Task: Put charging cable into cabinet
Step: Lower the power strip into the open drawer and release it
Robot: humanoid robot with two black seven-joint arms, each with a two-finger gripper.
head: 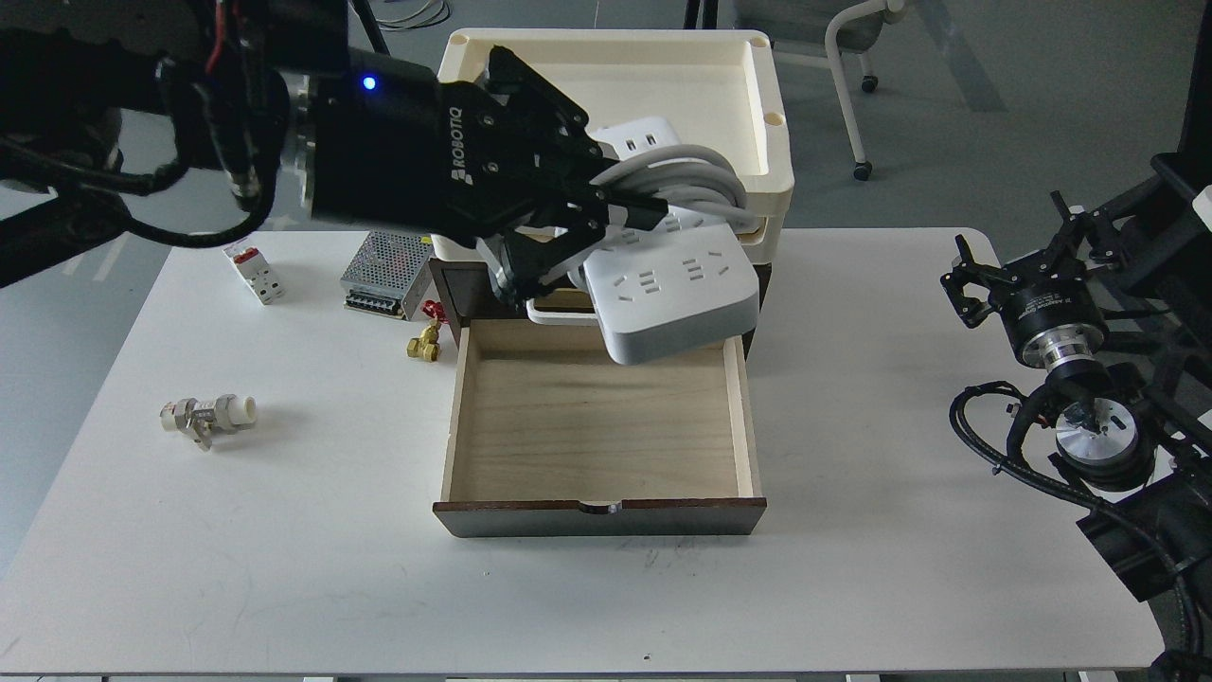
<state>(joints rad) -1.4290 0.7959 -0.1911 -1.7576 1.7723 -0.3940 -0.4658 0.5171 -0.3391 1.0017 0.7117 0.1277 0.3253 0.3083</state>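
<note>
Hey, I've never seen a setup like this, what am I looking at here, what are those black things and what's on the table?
This is one picture taken from a robot's own head, looking down at a white table. The black things are its two arms. The left gripper has its jaws shut on a white power strip with its cord coiled round the middle, held tilted over the back of an open wooden drawer. The drawer belongs to a dark cabinet with cream trays stacked on top. The right gripper waits at the table's right edge, open and holding nothing. To the left lie a small white breaker, a perforated metal box, a brass fitting and a white-ended valve.
</note>
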